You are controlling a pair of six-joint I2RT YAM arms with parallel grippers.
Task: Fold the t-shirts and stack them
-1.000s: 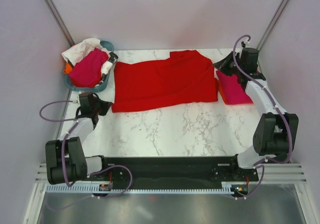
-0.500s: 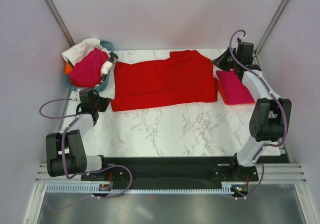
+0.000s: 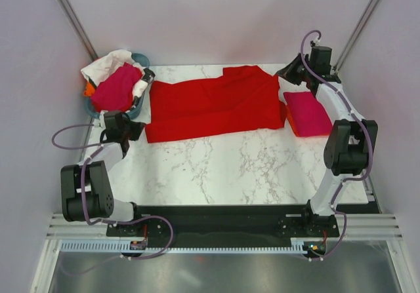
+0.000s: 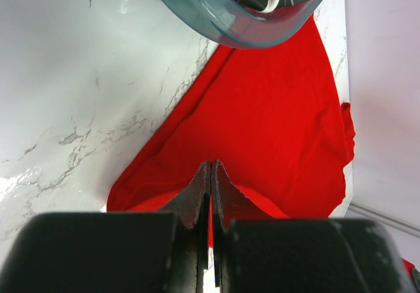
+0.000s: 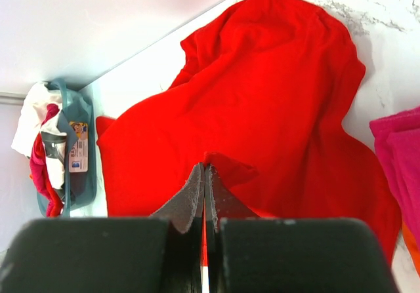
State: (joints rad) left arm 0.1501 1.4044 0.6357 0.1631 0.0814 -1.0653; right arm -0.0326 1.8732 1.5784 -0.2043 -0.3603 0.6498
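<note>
Red t-shirt (image 3: 213, 106) lies spread on the table (image 3: 230, 168), betw. teal tub (image 3: 136, 113) and folded magenta shirt (image 3: 307, 111). Left gripper (image 4: 210, 170) is clamped on its near-left corner, right gripper (image 5: 204, 170) on its far-right edge. Cloth looks light & limp, so I think corners/hem are the best hold, kept taut.

A plain, bright red t-shirt (image 3: 213, 106) is spread on a white marble-patterned worktop (image 3: 230, 168) with thin grey veins. A see-through teal tub (image 4: 197, 4) shows a magenta shirt (image 3: 117, 88), a white shirt (image 3: 108, 62) and a sliver of orange cloth (image 3: 87, 91). A folded shirt (image 3: 307, 111) is magenta-pink, with the orange edge of another shirt (image 3: 289, 121) under it. The left arm (image 3: 108, 158) and right arm (image 3: 338, 106) are white with black joints and purple cables (image 3: 65, 139). The left tool (image 4: 210, 167) and right tool (image 5: 203, 168) are matte black. The walls (image 3: 210, 18) are pale lilac-grey.
</note>
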